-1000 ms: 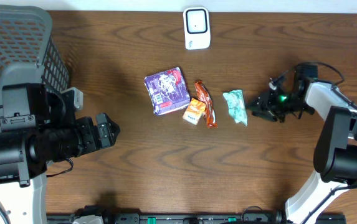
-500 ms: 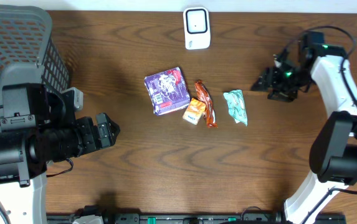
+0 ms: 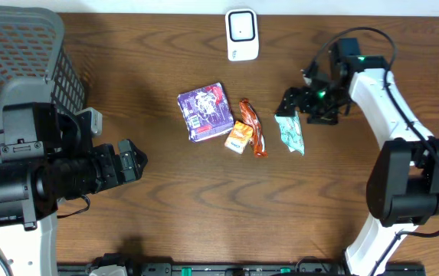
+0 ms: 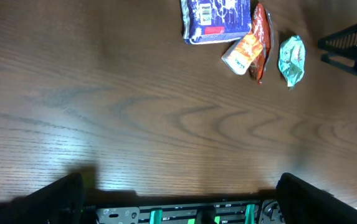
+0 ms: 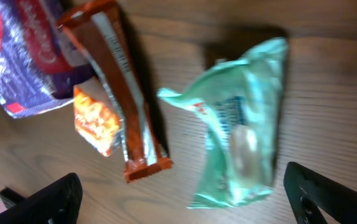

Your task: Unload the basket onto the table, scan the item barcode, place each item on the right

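Several packaged items lie mid-table: a purple packet [image 3: 204, 113], a small orange packet [image 3: 238, 138], a red-orange bar [image 3: 253, 127] and a crumpled green packet [image 3: 289, 131]. A white scanner [image 3: 242, 34] stands at the far edge. My right gripper [image 3: 291, 103] is open over the green packet's far end. In the right wrist view the green packet [image 5: 243, 149] lies between the spread fingers of the gripper [image 5: 184, 200], and the bar [image 5: 119, 93] is to its left. My left gripper [image 3: 133, 161] is open and empty, well left of the items.
A grey mesh basket [image 3: 20, 46] fills the far left corner. In the left wrist view bare wood lies between the gripper [image 4: 181, 202] and the purple packet [image 4: 217, 18]; a black rail with green clips [image 4: 203, 214] runs along the near table edge.
My right gripper has swung from the right of the green packet up and leftward to its far end, and its jaws have opened wide. The left arm and the items have not moved.
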`<state>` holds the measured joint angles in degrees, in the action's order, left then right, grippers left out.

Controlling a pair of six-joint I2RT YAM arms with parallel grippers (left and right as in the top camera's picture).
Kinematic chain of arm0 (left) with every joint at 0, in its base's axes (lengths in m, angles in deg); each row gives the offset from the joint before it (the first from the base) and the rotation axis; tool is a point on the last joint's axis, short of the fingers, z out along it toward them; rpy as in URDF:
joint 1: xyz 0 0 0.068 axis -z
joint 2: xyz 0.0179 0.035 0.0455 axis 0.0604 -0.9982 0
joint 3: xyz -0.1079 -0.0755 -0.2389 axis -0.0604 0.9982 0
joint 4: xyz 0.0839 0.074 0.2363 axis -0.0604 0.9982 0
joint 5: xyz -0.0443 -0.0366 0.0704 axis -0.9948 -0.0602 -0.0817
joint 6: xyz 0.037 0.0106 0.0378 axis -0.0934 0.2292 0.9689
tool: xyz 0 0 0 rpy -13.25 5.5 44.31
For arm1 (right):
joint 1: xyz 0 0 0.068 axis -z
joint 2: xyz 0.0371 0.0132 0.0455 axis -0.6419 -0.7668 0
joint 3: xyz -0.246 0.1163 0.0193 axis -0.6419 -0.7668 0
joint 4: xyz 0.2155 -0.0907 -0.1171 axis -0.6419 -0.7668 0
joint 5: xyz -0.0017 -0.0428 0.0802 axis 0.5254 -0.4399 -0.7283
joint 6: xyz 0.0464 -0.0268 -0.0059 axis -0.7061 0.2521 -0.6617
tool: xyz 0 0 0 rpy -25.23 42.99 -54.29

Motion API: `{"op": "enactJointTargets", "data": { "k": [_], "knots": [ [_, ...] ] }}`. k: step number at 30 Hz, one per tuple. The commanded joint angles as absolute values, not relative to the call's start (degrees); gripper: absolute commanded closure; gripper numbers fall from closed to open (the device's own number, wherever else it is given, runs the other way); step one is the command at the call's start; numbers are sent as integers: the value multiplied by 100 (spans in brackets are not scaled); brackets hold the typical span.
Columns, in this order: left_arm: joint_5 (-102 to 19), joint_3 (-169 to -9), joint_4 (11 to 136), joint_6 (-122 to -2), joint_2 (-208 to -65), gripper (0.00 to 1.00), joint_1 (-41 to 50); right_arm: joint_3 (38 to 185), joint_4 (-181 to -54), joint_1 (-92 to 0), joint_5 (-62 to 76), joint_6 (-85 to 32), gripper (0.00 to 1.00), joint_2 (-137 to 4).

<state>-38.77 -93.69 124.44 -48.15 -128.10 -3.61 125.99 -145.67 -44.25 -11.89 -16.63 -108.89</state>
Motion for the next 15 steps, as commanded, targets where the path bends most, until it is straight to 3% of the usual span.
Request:
{"op": "enactJointTargets", "data": {
  "k": [1,15],
  "knots": [
    [-3903,-9356,12459,-4787,-12816,2,-381,12555,-14534,-4694,-1095,-1589,1,-10865],
    [-3903,-9356,12459,-4787,-12816,2,-381,12927,-14761,-5715,1941,-2596,2,-10868]
  ]
}}
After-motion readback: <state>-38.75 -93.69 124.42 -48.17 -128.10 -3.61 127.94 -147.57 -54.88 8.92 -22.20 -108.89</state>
